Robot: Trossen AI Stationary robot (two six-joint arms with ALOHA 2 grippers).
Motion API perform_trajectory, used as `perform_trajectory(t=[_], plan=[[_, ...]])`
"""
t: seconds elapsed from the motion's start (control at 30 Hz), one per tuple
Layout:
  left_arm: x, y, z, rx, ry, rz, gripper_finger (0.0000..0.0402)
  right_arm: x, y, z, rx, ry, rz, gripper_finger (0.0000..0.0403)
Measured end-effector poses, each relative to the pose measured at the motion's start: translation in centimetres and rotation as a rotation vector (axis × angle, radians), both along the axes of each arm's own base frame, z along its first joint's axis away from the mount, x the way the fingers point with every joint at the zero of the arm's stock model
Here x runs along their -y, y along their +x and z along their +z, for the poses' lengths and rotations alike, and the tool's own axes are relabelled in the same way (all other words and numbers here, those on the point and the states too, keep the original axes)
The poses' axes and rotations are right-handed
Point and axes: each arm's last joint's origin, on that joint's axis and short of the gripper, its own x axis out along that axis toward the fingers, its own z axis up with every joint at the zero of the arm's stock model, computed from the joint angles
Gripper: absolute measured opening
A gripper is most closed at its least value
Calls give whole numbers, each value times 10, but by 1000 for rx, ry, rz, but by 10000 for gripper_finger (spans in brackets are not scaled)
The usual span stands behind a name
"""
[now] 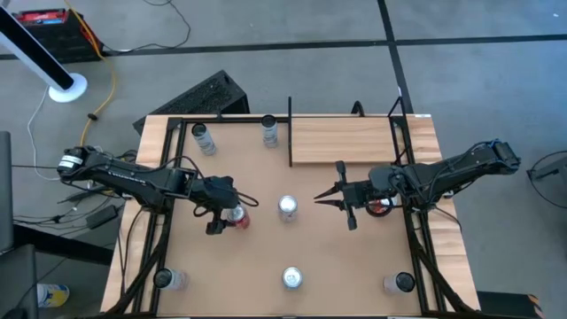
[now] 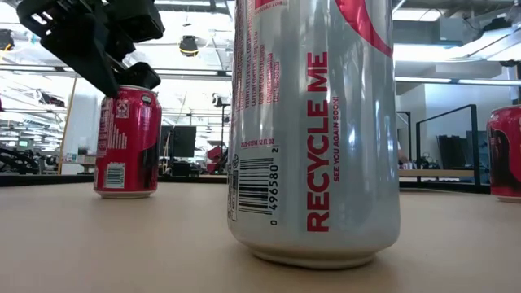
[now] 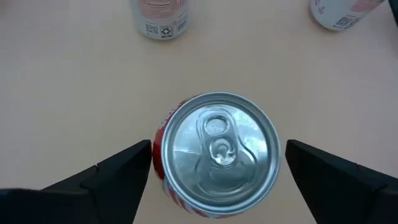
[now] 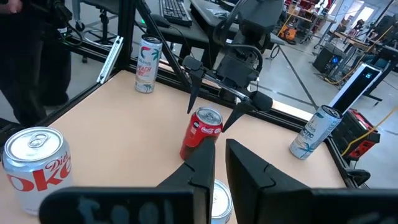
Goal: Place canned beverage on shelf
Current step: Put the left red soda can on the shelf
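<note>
Left gripper [image 1: 232, 215] is over the red can [image 1: 237, 217], left of tabletop [image 1: 257, 266] centre. Fingers [image 3: 118, 177] spread wide, one on each side of the can with almost no gap on either side, not touching. Left wrist view looks straight down on the can top: silver lid, tab intact, can upright.

In the low view the same red can [image 2: 127, 142] stands upright on the tabletop with the dark left gripper [image 2: 98, 37] just above its top rim.

Right gripper [image 1: 321, 198] sits right of centre, pointing left toward the middle, fingers [image 4: 249, 168] pressed nearly together, holding nothing. It is beside the silver can [image 1: 288, 207] at tabletop centre, not touching it.

Shelf [image 1: 341, 140]: pale wood board at the far right of the tabletop, thin black upright bar along its left short edge. No can on it. The red can is well apart from it, near-left of the shelf.

Other cans on the tabletop:
- Diet Coke can [image 1: 292, 278], near edge, centre; fills most of the low view, "RECYCLE ME" on the side.
- two pale cans at the far edge, left of the shelf: one [image 1: 205, 139] and one [image 1: 269, 132].
- one can in the near left corner [image 1: 166, 279], one in the near right corner [image 1: 399, 283].
- a red can [image 1: 383, 206] under the right arm, mostly hidden.
</note>
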Motion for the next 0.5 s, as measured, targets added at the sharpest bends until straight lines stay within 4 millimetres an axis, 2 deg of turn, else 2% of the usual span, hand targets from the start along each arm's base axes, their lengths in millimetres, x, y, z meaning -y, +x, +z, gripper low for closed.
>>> perform_trajectory(t=[0.17, 0.4, 0.5], plan=[[1, 3, 9, 18, -35, 2, 373, 0, 0, 0, 1, -9, 2, 64], [-1, 10, 53, 112, 75, 28, 374, 0, 0, 1, 8, -24, 5, 64], [-2, 11, 67, 124, -34, 171, 374, 0, 0, 0, 6, -18, 4, 64]])
